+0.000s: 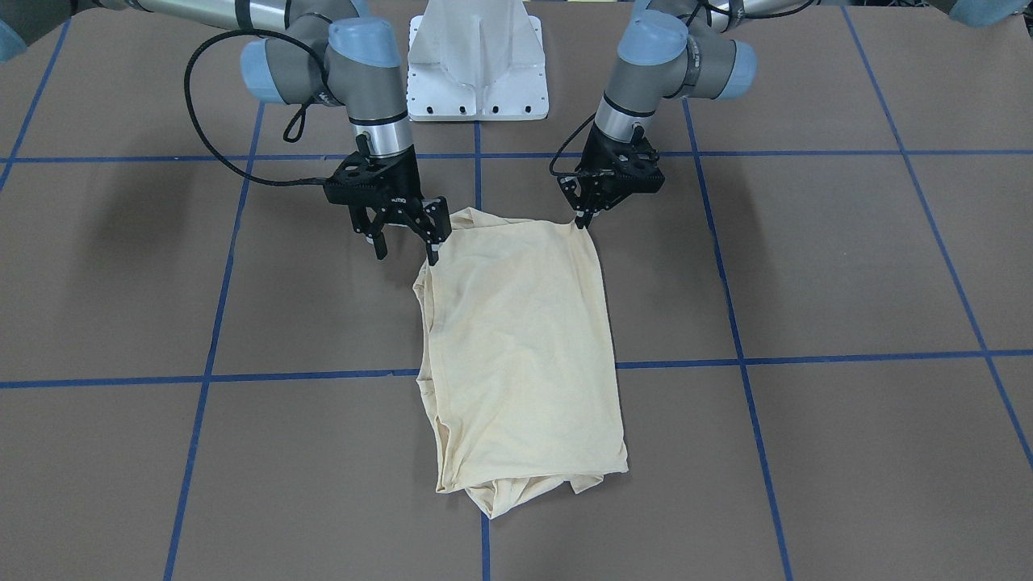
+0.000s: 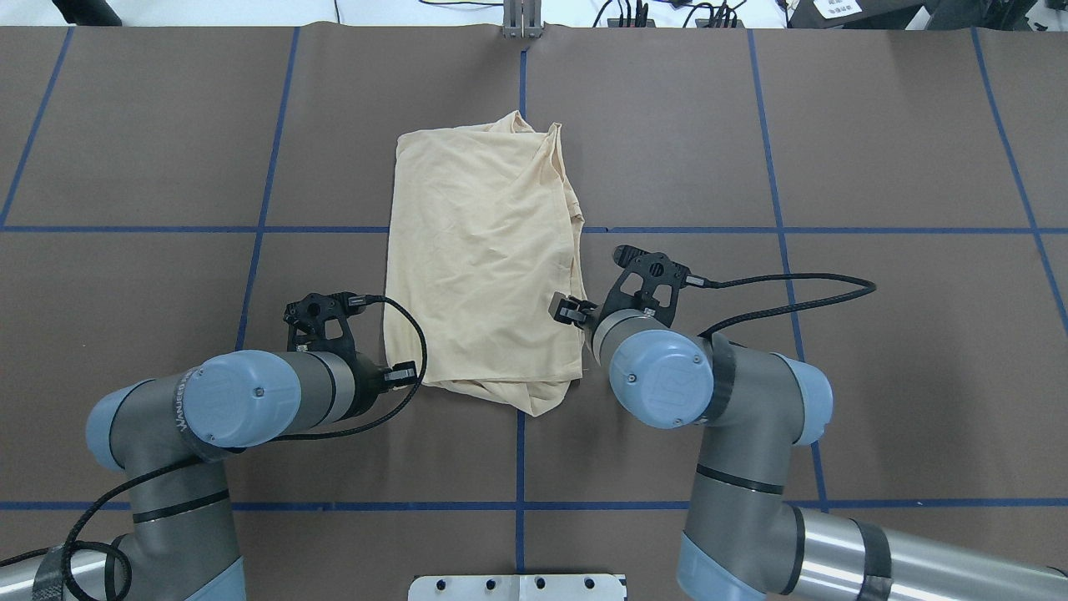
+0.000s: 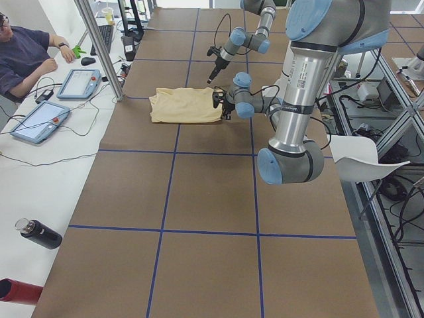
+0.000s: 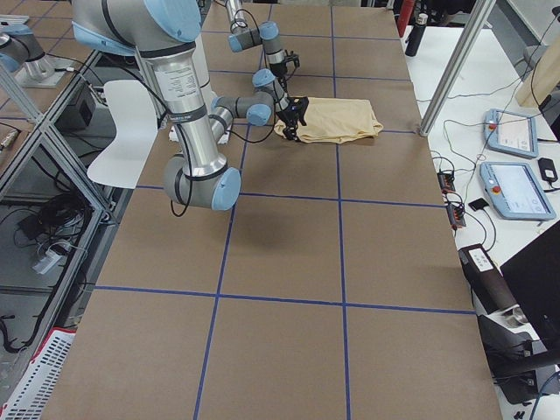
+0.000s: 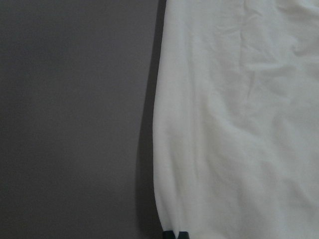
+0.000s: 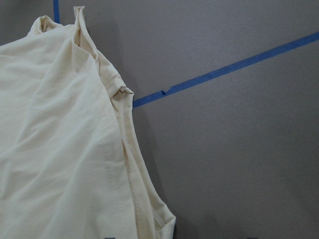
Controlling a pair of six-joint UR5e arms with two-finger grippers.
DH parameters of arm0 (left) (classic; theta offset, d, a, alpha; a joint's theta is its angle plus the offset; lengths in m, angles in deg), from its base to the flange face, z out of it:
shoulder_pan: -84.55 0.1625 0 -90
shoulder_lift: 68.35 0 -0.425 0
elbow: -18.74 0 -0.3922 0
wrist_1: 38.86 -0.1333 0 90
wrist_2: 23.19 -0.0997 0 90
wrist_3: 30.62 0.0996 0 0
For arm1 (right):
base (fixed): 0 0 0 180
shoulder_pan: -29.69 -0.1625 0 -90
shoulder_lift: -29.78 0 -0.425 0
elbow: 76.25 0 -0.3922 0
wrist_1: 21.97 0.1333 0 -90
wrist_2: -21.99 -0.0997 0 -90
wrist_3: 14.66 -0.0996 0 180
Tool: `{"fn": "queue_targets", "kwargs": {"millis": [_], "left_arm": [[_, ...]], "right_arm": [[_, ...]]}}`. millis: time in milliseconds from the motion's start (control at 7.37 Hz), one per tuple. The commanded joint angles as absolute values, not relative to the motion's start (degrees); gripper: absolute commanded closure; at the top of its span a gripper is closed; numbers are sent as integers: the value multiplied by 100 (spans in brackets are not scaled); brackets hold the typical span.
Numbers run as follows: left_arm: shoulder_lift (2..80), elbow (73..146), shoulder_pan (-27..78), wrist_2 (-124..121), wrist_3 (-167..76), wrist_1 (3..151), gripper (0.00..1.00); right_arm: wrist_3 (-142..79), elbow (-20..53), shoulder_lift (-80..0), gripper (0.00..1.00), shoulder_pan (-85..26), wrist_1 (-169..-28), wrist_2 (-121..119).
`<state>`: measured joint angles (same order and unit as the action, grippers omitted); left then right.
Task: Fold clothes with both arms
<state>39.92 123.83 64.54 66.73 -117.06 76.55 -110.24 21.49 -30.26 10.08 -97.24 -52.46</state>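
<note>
T-shirt [image 1: 516,339], folded to a narrow oblong at mid-counter [image 1: 807,266], left gripper [image 1: 583,219] pinching one robot-side corner, right gripper [image 1: 407,257] spread beside the other: a one-sided pull would probably drag the stacked layers askew.

In the front-facing view the T-shirt [image 1: 520,355] lies on the table [image 1: 847,266] at centre frame, its long side running up and down. The pedestal base [image 1: 478,73] sits well above it at top centre. The right gripper [image 1: 406,246] stands at the shirt's upper left corner, one finger at the cloth's edge and the other over the table. The left gripper [image 1: 587,216] stands at the upper right corner, its tips seemingly on the cloth.
</note>
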Motion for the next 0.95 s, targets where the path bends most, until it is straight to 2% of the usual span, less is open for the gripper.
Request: {"fn": "queue_targets", "kwargs": {"millis": [0, 136, 271, 678, 814], "left_arm": [[3985, 12394, 6451, 6673, -11710, 7655, 100], [3985, 12394, 6460, 6673, -11719, 7655, 100], [3985, 12394, 6460, 6673, -11719, 7655, 100], [3985, 12394, 6460, 6673, -11728, 7655, 100], [3985, 12394, 6468, 6673, -11728, 7655, 100]], "right_arm": [[-10785, 1709, -2744, 20, 1027, -9738, -5131], [-10539, 1709, -2753, 33, 1027, -9738, -5139], [-10415, 1718, -2753, 38, 1053, -9738, -5139], [-10290, 1726, -2770, 38, 1228, -9738, -4973], [-10290, 1726, -2788, 45, 1238, -9738, -4964]]}}
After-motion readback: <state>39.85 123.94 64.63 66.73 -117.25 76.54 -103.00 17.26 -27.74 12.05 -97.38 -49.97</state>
